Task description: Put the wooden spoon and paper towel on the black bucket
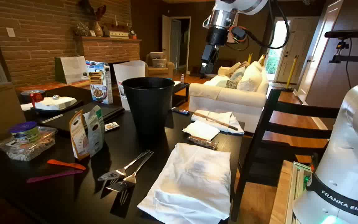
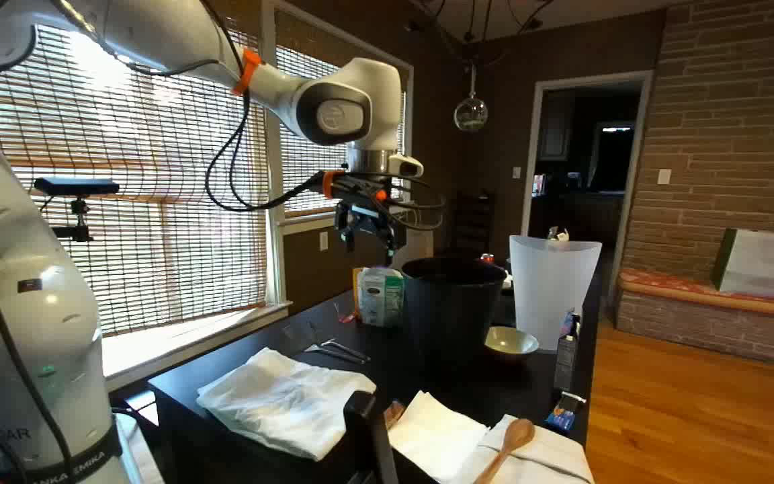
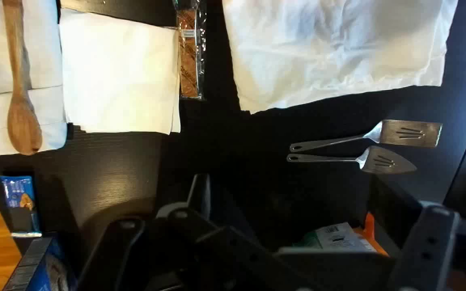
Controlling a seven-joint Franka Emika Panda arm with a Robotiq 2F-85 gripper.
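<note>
The black bucket point(image 1: 148, 109) stands upright on the dark table in both exterior views point(image 2: 453, 316). I cannot make it out clearly in the wrist view. The wooden spoon point(image 1: 216, 120) lies on a folded white cloth near the table edge; its bowl shows in the wrist view point(image 3: 23, 121) and in an exterior view point(image 2: 516, 435). The paper towel point(image 3: 119, 72), a thin white sheet, lies flat beside that cloth, also in both exterior views point(image 1: 201, 130) point(image 2: 437, 437). My gripper point(image 2: 368, 247) is open and empty, high above the table, with fingers apart in the wrist view point(image 3: 291, 192).
A large white cloth point(image 1: 191, 183), a wrapped bar point(image 1: 202, 142), metal spatulas point(image 3: 378, 159) and two pouches point(image 1: 87, 137) lie or stand around the bucket. A white bin point(image 2: 553, 296), a bowl point(image 2: 511, 341) and a cereal box point(image 1: 99, 82) stand behind. A black chair point(image 1: 300, 129) adjoins the table.
</note>
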